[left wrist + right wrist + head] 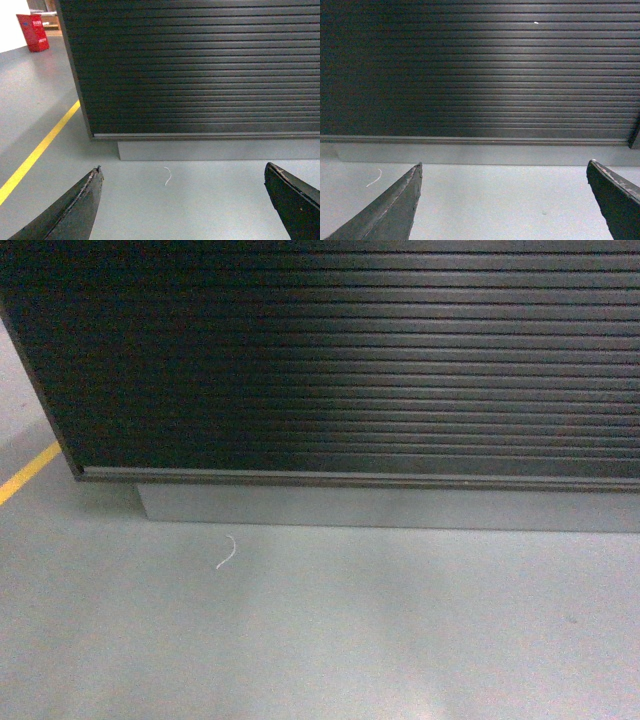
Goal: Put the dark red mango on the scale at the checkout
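The checkout (350,360) fills the upper part of the head view as a black, horizontally ribbed front on a grey plinth (390,508); its top is out of view. It also shows in the left wrist view as the checkout (200,70) and in the right wrist view as the checkout (480,70). The dark red mango and the scale are out of view. My left gripper (183,170) is open, its black fingers wide apart over bare grey floor. My right gripper (504,167) is open too, holding nothing. Neither gripper shows in the head view.
Grey floor lies in front of the counter, with a small white string (227,552) on it. A yellow floor line (37,150) runs along the left past the counter's corner. A red box (34,32) stands far back on the left.
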